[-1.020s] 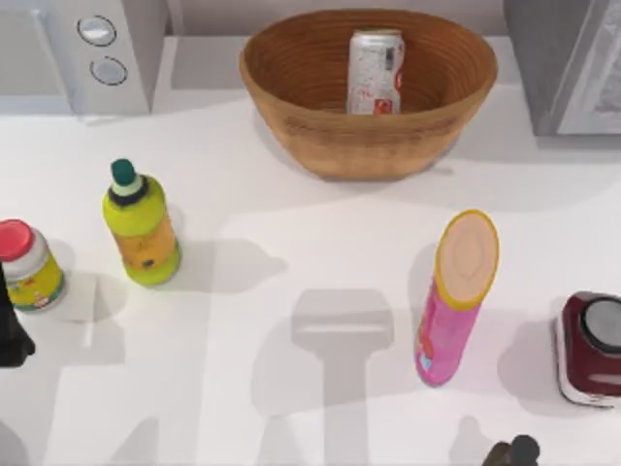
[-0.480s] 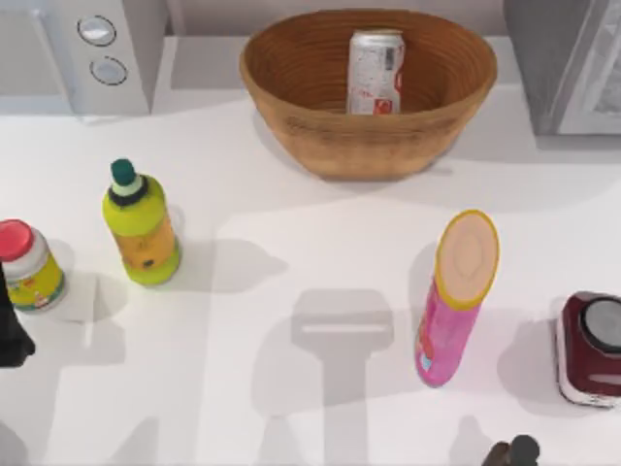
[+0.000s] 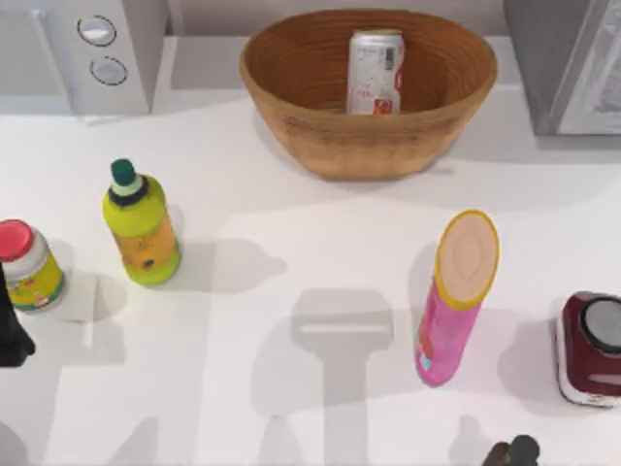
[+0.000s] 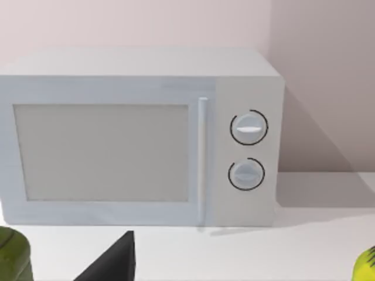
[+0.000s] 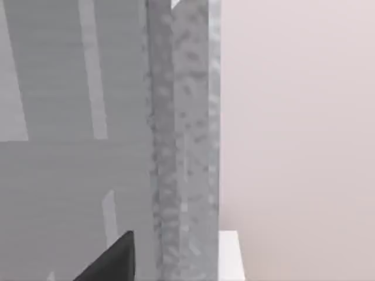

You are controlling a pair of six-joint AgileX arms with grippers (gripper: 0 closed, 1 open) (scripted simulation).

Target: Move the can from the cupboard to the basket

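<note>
Silver-white with red print, the can (image 3: pixel 375 71) stands upright inside the basket (image 3: pixel 291 87), toward the far side of the woven bowl, and no gripper is touching it. That orange-brown wicker basket sits at the far middle of the white table (image 3: pixel 291 223). Off at the far right corner is the grey cupboard (image 3: pixel 558 58), its pale door panel just at the edge of the top view, and the right wrist view looks straight at its grey side and speckled edge (image 5: pixel 181 146). At the far left stands the white microwave (image 3: pixel 107 49), two round knobs facing front, and the left wrist view stares right at its door and knobs (image 4: pixel 140 152). Down the left side, a yellow-green bottle (image 3: pixel 142 225) with a dark green cap stands upright, and nearer the left edge a small red-lidded jar (image 3: pixel 27 265). Just near the jar, at the left edge, is the dark left gripper (image 3: pixel 10 335); whether its fingers are spread or pressed together, I cannot tell. Over on the right, the tall pink tube (image 3: pixel 454 296) with its yellow rim, and the squat dark-red container (image 3: pixel 590 348) at the right edge. At the near edge, right of centre, the dark cap and brown neck of a bottle poke in.
</note>
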